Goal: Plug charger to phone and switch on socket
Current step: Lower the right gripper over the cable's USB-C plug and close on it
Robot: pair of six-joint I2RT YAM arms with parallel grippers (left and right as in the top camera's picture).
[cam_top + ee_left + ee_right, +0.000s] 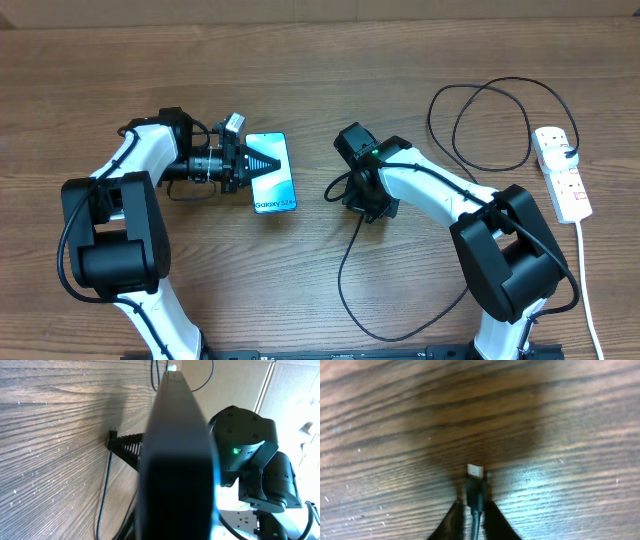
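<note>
The phone (272, 190) sits left of centre, teal screen up, and fills the left wrist view edge-on as a dark slab (175, 460). My left gripper (276, 163) is shut on it, one dark finger lying across the screen. My right gripper (335, 192) is low on the table a short way right of the phone. Its fingers (455, 520) press both sides of the charger's black connector (476, 492), whose metal tip (475, 469) points forward. The charger cable (345, 270) loops back under the right arm. The white socket (562, 172) lies at the far right.
More of the black cable loops at the back right (480, 125), near the socket. A white cord (585, 280) runs from the socket toward the front edge. The right arm (240, 450) stands close beyond the phone in the left wrist view.
</note>
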